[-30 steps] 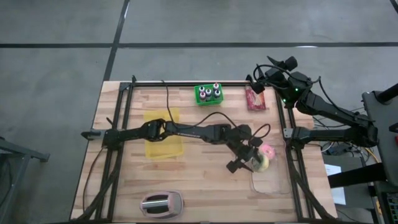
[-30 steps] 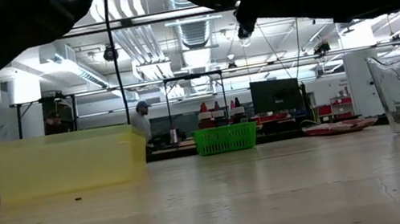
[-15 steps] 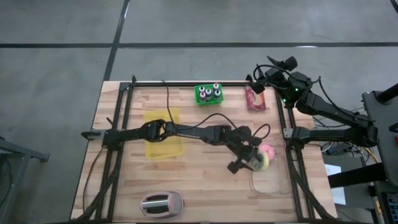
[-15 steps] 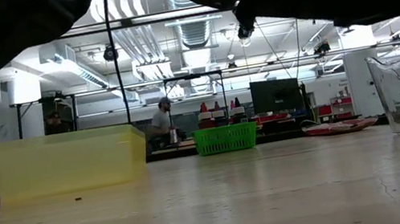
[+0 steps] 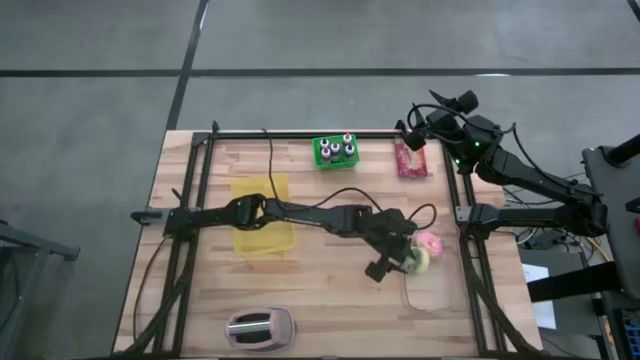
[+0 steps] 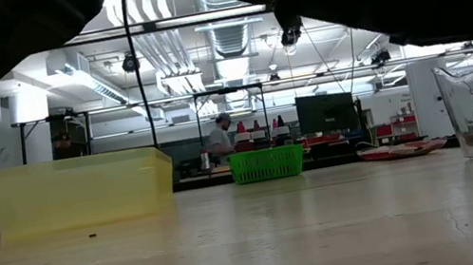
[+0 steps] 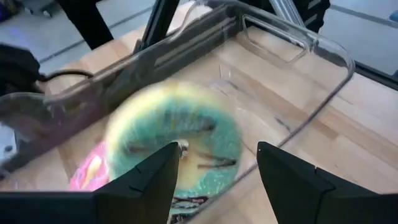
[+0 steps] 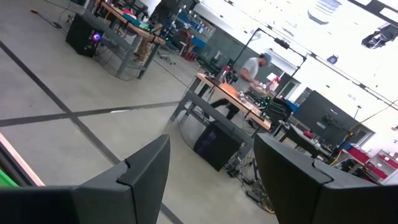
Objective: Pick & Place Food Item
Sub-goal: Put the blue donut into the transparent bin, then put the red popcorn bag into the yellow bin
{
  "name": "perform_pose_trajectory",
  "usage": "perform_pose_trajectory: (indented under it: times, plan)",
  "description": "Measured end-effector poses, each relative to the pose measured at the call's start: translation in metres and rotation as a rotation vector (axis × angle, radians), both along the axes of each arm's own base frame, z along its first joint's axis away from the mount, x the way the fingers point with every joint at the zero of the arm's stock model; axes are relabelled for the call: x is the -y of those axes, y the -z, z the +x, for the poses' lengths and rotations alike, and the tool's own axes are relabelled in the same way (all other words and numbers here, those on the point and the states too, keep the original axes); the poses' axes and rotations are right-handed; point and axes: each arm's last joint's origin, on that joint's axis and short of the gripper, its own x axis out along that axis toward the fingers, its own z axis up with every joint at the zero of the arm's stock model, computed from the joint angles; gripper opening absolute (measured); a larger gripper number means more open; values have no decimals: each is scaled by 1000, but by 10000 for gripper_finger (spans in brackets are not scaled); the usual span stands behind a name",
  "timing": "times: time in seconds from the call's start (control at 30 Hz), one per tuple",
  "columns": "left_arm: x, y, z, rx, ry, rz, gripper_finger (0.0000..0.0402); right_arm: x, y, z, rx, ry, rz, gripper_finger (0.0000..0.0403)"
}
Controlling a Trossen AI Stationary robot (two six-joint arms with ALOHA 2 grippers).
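Green-and-yellow icing marks the doughnut [image 7: 177, 137], which is at the left gripper [image 7: 217, 165] over the left side of the clear plastic container [image 7: 323, 56]; a pink-iced doughnut [image 7: 87, 174] lies below it on one side. From above, the left gripper [image 5: 393, 258] is stretched far across the wooden table [image 5: 330, 310], hovering over the container's [image 5: 440, 300] rim, with both doughnuts bunched at that same corner. Its two dark fingers [image 7: 143, 183] stand apart, and the green doughnut shows between them, but the blur leaves it unclear whether they actually touch it, so I can't judge whether it is firmly held. To do this step well, the fingers should probably keep any hold they have until the ring rests in the container, and move gently, since soft icing could smear or slip. The container wall is close by, so a slow, straight descent looks wise to avoid clipping it or nudging the pink doughnut. The right gripper [image 5: 415, 135] waits at the table's far right corner near a red packet [image 5: 410, 160], its fingers parted and empty.
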Motion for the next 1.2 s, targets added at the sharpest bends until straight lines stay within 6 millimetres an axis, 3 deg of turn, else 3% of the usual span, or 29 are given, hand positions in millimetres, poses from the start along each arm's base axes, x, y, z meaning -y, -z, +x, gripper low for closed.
perform_pose_trajectory:
  times: [0.33, 0.5, 0.7, 0.93, 1.1, 1.2]
  plan:
    - [-1, -2, -3, -20, 8, 49, 220, 1, 1, 1, -2, 0, 1, 228]
    - [0, -14, -5, 28, 35, 83, 218, 1, 1, 2, -6, 0, 3, 228]
    - [-5, -43, -19, 6, 20, 170, 218, 1, 5, 2, -30, -20, 31, 228]
    - [-28, -82, -40, -50, -32, 203, 218, 1, 7, 2, -35, -43, 48, 228]
    - [-50, -117, -68, -42, -146, 282, 218, 2, 13, 4, -48, -87, 102, 228]
    - [-69, -149, -97, 27, -225, 285, 218, 4, 20, 5, -76, -102, 153, 228]
